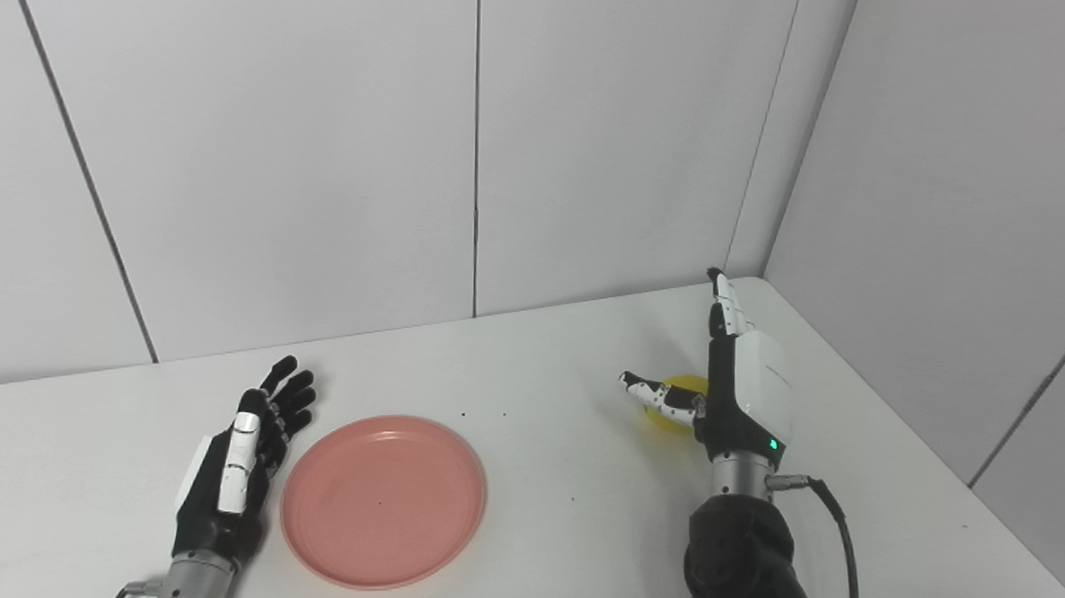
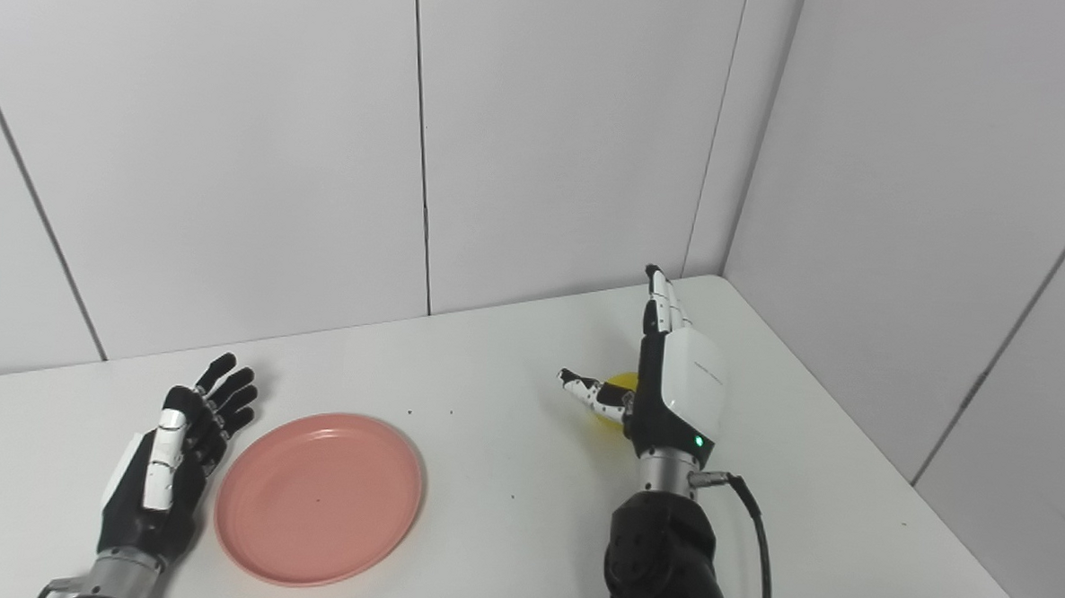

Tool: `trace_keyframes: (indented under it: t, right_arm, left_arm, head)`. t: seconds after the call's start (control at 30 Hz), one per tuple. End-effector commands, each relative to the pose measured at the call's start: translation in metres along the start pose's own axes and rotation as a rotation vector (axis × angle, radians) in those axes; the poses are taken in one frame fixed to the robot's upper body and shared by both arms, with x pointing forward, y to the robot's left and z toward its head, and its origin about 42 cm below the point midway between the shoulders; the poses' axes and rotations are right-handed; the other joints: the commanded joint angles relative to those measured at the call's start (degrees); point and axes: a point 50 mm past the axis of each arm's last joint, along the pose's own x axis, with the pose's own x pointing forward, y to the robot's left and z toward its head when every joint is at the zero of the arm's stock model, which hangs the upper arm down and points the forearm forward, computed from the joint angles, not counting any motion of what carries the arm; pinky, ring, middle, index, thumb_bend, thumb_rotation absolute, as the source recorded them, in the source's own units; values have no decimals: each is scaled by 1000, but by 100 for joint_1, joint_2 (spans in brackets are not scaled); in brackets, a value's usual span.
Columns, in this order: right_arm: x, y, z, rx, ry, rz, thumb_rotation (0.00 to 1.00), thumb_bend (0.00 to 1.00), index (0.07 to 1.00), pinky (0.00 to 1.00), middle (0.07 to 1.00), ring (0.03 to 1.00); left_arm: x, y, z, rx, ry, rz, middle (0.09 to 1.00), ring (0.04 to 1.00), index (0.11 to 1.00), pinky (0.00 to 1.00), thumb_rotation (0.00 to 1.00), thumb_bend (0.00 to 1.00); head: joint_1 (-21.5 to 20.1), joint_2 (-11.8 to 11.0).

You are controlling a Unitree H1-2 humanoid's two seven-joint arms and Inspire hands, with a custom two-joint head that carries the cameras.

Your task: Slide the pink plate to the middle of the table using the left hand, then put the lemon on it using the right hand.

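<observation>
1. Left eye view: the pink plate (image 1: 383, 501) lies flat on the white table (image 1: 564, 408), left of centre. The left hand (image 1: 236, 466) stands on edge at the plate's 9 o'clock, fingers close together and slightly bent and holding nothing, just beside the rim; whether it touches the rim I cannot tell. The risk: a push from a hand this high on the rim could ride over it or tip the plate instead of sliding it.

2. Same view: the lemon (image 1: 677, 401) sits at the plate's 2 o'clock, well apart from it, mostly hidden behind the right hand (image 1: 744, 389). That hand is open, fingers straight toward 12 o'clock and thumb splayed toward 9 o'clock across the lemon. Not wrapped, the round fruit could roll off toward the wall at 12 o'clock if nudged.

3. Right eye view: the plate (image 2: 319, 498) again lies short of the middle, so I judge the slide unfinished. A lemon brought over too soon could meet bare table.

4. Same view: the cable (image 2: 756, 533) hangs at the right wrist's 5 o'clock. It could drag on the table edge during the carry.
</observation>
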Motion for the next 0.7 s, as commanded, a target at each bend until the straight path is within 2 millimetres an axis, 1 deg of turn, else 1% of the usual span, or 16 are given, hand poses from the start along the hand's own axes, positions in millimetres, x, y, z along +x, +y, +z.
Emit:
trace_keyframes:
  t: [0.0, 0.07, 0.13, 0.3, 0.5, 0.67]
  right_arm:
    - [10, -10, 4, -21, -4, -45, 202, 927, 938, 813, 925, 898]
    - [11, -7, 0, -26, 10, -44, 197, 928, 935, 807, 921, 895]
    - [12, -2, -7, -22, 25, -37, 171, 919, 924, 803, 910, 889]
    - [14, 12, -20, -27, 67, 3, 171, 914, 919, 813, 911, 887]
    - [16, 26, -29, -41, 105, 45, 171, 905, 911, 792, 902, 872]
    - [15, 34, -33, -40, 118, 78, 148, 870, 894, 787, 888, 862]
  left_arm:
    - [-15, 6, -17, -14, 28, 10, 904, 911, 891, 921, 1000, 764]
    - [-15, 6, -17, -17, 29, 7, 906, 913, 891, 926, 1000, 765]
    - [-14, 6, -18, -20, 29, 5, 910, 918, 898, 937, 1000, 764]
    - [-14, 5, -15, -5, 25, -2, 920, 930, 910, 940, 1000, 771]
    - [-14, 5, -15, -12, 24, -4, 921, 937, 911, 951, 1000, 775]
    - [-14, 5, -13, -6, 21, -6, 922, 937, 912, 949, 1000, 775]
  head:
    - [15, -3]
    - [27, 11]
    - [35, 17]
    - [28, 34]
    - [29, 50]
    - [32, 43]
